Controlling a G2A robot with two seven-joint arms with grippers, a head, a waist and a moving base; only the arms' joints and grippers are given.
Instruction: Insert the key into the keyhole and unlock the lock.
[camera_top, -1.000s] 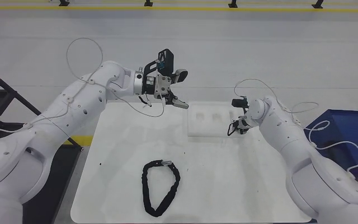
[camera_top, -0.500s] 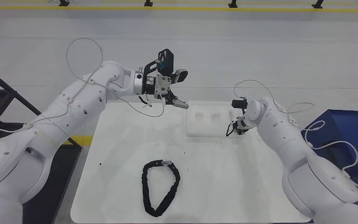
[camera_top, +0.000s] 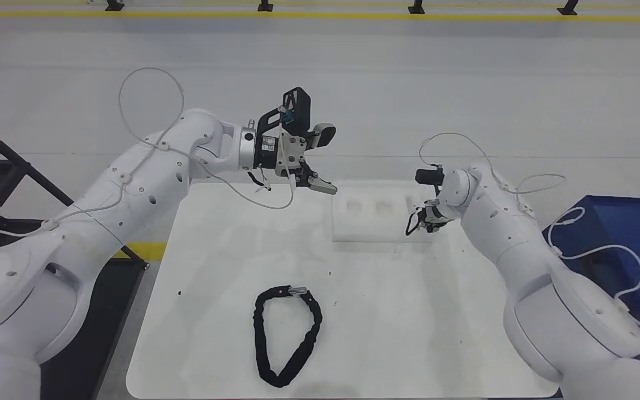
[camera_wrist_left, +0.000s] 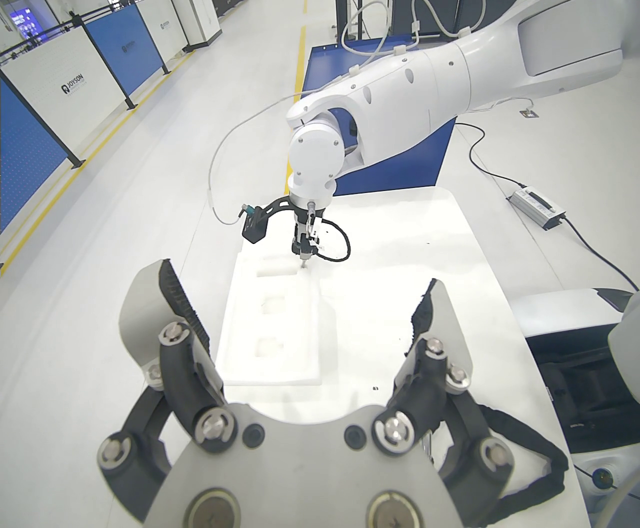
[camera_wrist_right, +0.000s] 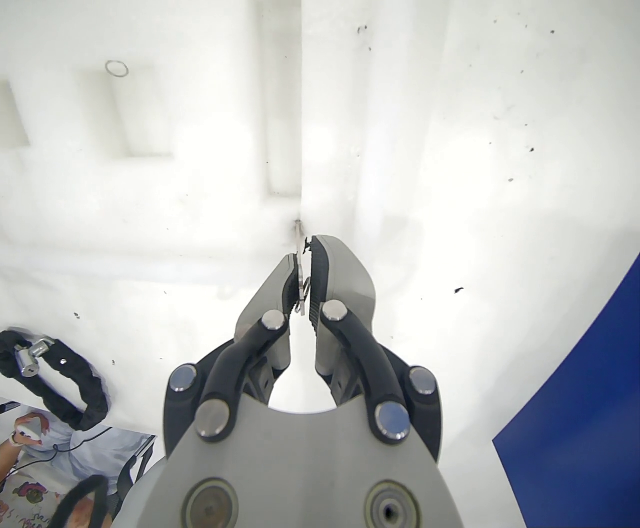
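Since the right gripper is pinching the key at the foam tray's edge, I'd lift it straight, without twisting, then carry it to the chain lock lying well apart from the tray. The left gripper hangs spread and empty, free to steady the lock.
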